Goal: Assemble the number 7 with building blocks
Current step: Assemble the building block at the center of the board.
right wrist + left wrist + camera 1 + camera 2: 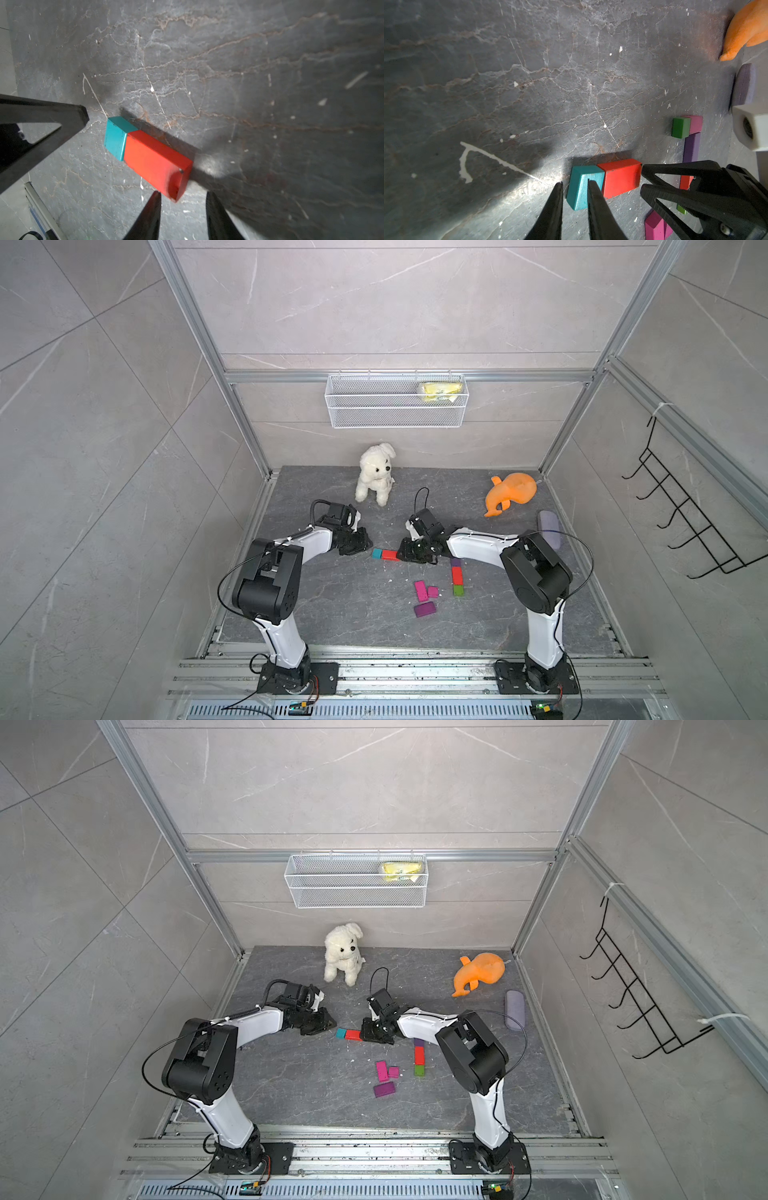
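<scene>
The bar of the number 7 (384, 554) lies flat near the table's middle: a teal block (377, 553) with a longer red block (390, 555) touching its right end, their common long axis running left to right in both top views. Right of it, a stem of purple, red and green blocks (457, 577) runs from far to near (its far end goes under the right arm, so the joint is hidden). The left arm reaches in low from the left. The left gripper (574, 184) is partly open and holds nothing, its tips just beside the teal block. The right arm bends in from the right. The right gripper (184, 196) has its fingers a little apart at the red block's right end, which sits between them. The table (332, 614) is dark veined stone. Behind stand a white plush dog (376, 479) and an orange toy (512, 491), under grey tiled walls.
</scene>
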### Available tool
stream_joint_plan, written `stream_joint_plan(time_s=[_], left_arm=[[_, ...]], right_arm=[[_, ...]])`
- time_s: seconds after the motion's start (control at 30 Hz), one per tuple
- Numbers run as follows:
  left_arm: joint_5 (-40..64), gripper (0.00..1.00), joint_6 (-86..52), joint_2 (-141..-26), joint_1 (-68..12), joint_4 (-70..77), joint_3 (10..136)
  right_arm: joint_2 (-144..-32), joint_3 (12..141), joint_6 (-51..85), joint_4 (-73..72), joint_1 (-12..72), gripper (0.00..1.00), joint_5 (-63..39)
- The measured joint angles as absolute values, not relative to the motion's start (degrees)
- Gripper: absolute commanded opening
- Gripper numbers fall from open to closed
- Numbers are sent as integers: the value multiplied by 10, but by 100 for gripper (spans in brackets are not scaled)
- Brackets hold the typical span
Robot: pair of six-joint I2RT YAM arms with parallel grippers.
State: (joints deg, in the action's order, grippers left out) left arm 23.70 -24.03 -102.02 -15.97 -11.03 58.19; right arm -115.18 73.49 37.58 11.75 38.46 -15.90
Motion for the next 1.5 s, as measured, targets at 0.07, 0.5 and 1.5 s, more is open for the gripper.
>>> stream_joint_plan(time_s=[0.07,0.5,1.5], left_arm=[[243,26,-241,-1027,-160,-109,582],[251,25,-247,-1044,-160,-102,577],[257,25,-285,-1000,-160,-72,535]], right_arm=[[-1157,740,378,117,386,37,-159],[-1160,743,378,123,389,37,-158],[-1182,777,390,137,389,35,-157]])
